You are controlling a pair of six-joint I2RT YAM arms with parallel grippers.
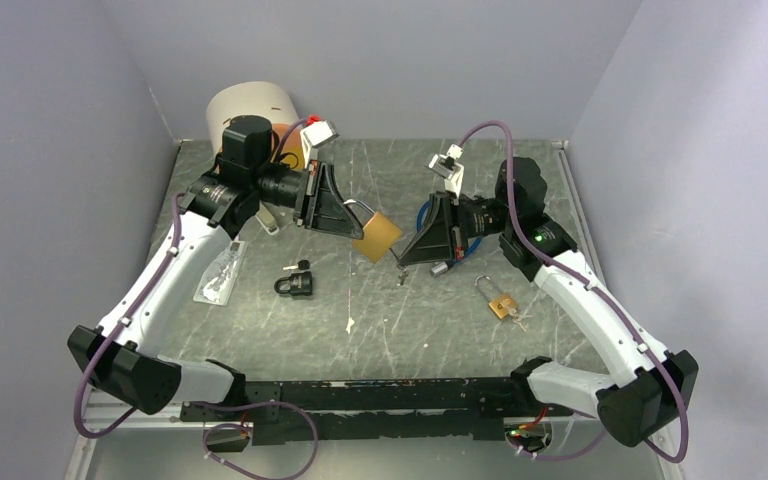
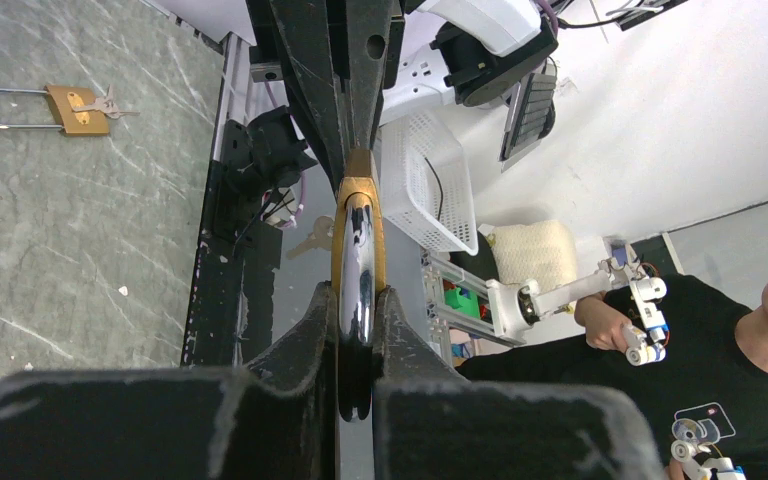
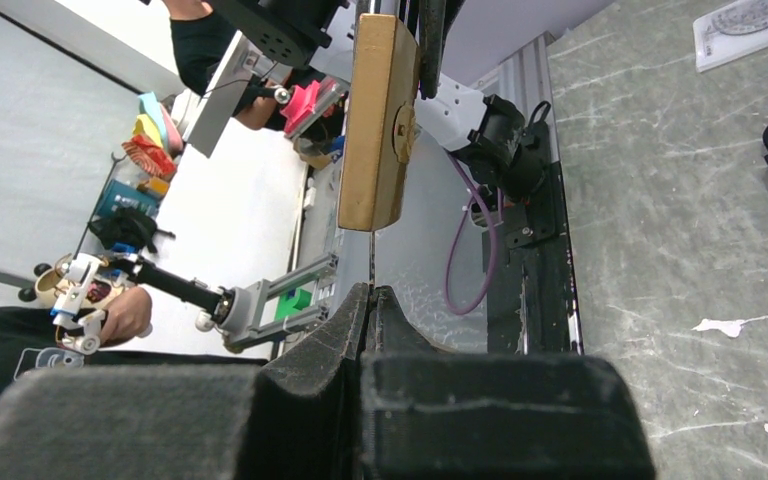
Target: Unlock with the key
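A large brass padlock hangs in the air at the table's middle. My left gripper is shut on its chrome shackle, and the brass body points away from the fingers. My right gripper faces it from the right and is shut on a thin key, seen edge-on. The key's blade reaches up to the bottom end of the padlock. I cannot tell whether the blade is inside the keyhole.
On the table lie a black padlock with a key, a small brass long-shackle padlock with keys, a clear plastic bag and a blue cable. A white cylinder stands back left.
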